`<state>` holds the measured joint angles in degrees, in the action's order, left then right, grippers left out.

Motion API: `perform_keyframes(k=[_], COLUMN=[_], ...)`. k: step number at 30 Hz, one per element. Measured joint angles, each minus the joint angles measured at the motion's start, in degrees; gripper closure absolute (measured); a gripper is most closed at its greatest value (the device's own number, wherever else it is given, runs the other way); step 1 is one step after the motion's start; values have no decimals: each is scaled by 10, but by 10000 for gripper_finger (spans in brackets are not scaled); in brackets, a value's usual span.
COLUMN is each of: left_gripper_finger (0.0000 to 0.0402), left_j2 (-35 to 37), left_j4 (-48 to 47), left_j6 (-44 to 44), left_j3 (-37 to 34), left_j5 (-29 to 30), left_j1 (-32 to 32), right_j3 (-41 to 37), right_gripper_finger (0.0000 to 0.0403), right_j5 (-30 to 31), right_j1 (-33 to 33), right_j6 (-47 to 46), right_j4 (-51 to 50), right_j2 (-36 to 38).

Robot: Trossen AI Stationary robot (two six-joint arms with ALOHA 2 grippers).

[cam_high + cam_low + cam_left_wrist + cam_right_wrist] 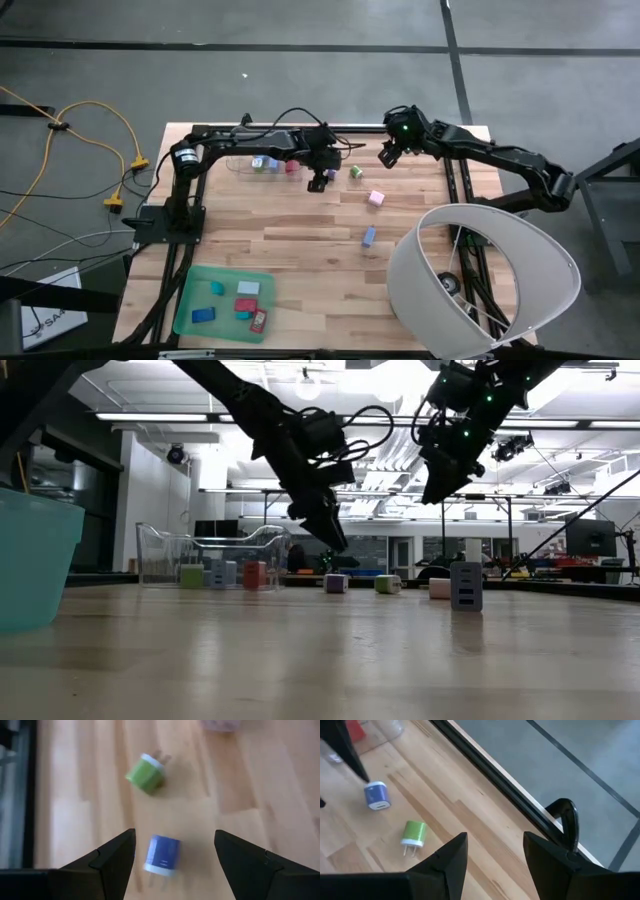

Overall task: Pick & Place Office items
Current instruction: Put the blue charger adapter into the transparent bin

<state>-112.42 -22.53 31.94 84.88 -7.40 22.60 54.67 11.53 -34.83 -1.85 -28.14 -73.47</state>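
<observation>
Small plug-like office items lie on the wooden table's far half: a blue one (162,855), a green one (146,774), a pink one (376,198) and a grey-blue one (369,236). My left gripper (174,834) hovers open above the blue one, one finger to each side of it and clear of it, as the left wrist view shows. My right gripper (495,837) hangs open and empty, higher up by the table's far edge (390,155). The green tray (225,322) at the near left holds several items.
A clear plastic bin (240,165) with some blocks in it stands at the far left, behind my left arm. A large white lampshade-like ring (480,285) covers the near right corner. Bare wood lies between the tray and the loose items.
</observation>
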Motion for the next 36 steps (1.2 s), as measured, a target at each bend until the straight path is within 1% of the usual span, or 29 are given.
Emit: perform_keyframes(k=[4, 7, 13, 20, 26, 31, 36], left_gripper_finger=[140, 140, 140, 140, 140, 140, 140], left_j2=[0, -2, -17, -27, -29, -29, -43], left_j4=[28, 29, 35, 33, 25, 16, 16], left_j6=[-19, -33, -34, -42, -45, -42, -32], left_j3=[0, 0, 0, 0, 0, 0, 0], left_j5=[-7, -19, -18, -12, -14, -21, -21], left_j1=[9, 16, 27, 28, 28, 28, 28], right_j3=[0, 0, 0, 0, 0, 0, 0], right_gripper_finger=[223, 223, 223, 223, 223, 223, 223], right_j5=[-1, -11, -30, -59, -62, -77, -76], right_j1=[1, 0, 1, 1, 1, 1, 1], right_j6=[7, 17, 21, 21, 21, 19, 17], right_j4=[0, -6, -14, -16, -16, -16, -17], right_j2=[0, 0, 0, 0, 0, 0, 0])
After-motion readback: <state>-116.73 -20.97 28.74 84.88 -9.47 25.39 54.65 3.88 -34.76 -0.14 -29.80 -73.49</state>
